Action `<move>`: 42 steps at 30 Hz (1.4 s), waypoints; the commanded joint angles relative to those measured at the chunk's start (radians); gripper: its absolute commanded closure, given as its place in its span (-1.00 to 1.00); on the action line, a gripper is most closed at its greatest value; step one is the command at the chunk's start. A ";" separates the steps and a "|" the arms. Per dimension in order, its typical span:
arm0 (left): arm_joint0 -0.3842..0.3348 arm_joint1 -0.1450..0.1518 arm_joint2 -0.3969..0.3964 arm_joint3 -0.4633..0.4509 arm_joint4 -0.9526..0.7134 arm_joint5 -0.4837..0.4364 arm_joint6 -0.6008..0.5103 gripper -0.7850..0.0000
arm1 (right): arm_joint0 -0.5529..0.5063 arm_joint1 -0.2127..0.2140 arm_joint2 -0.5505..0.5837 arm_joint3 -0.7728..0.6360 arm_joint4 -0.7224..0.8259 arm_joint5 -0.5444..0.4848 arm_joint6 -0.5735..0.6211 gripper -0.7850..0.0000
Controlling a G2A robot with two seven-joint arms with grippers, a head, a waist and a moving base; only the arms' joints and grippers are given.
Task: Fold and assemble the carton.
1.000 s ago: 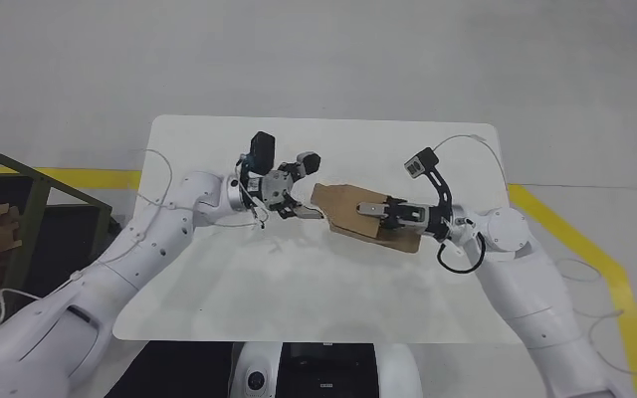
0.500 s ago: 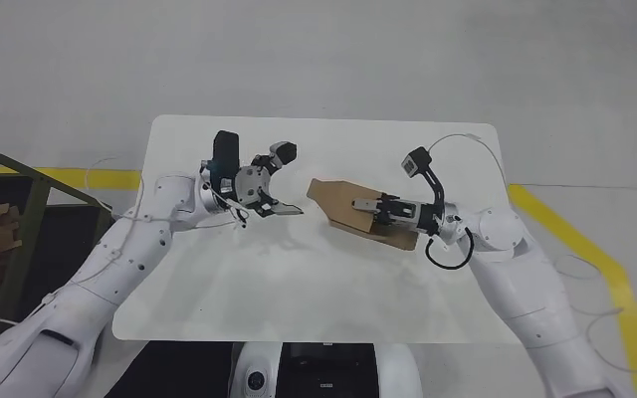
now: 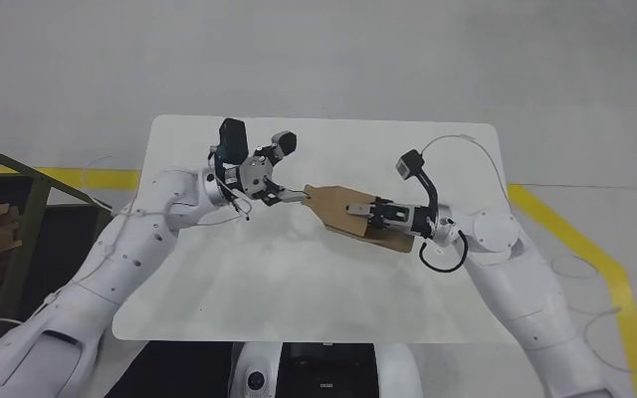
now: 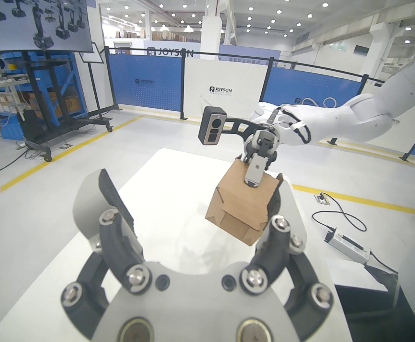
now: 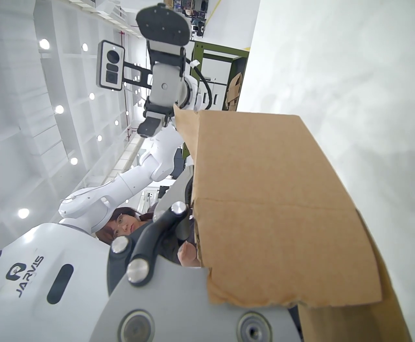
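surface: white table (image 3: 199, 289) with rounded corners, standing on a grey floor (image 3: 398, 60) marked with yellow lines (image 3: 100, 177). a dark green cart (image 3: 40, 199) stands off the table's left edge.
room: open hall with rows of ceiling lights. blue fence panels (image 4: 146, 84) run behind the table, with a large screen (image 4: 45, 22) on a wheeled stand near them. a power brick (image 4: 348, 241) with its cable lies on the floor.
item: brown carton (image 3: 333, 204), partly folded and tilted, over the middle of the table toward the right side, its tapered end pointing at the left arm.
right gripper (image 3: 370, 210): clamped on the carton's upper wall, with one finger (image 4: 256, 166) lying flat on the outside face.
left gripper (image 4: 193, 181): fingers spread wide and holding nothing. the carton's folded end sits between them, well apart from one finger (image 4: 112, 200) and just beside the other (image 4: 280, 207). whether that finger touches the cardboard cannot be told.
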 commanded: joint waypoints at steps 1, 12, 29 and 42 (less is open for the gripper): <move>-0.005 -0.004 0.003 0.004 -0.025 0.015 -0.047 -1.00 | -0.004 0.000 0.001 -0.007 0.003 -0.005 0.003 1.00; -0.018 -0.026 0.005 0.035 -0.093 0.011 -0.146 -1.00 | -0.025 0.005 0.023 -0.028 0.029 -0.025 0.026 1.00; -0.016 -0.056 0.009 0.062 -0.080 -0.020 -0.178 -1.00 | -0.040 0.006 0.023 -0.052 0.094 -0.053 0.078 1.00; 0.006 -0.066 -0.057 0.060 -0.081 0.016 -0.130 -1.00 | -0.030 0.005 0.014 -0.040 0.043 -0.019 0.042 1.00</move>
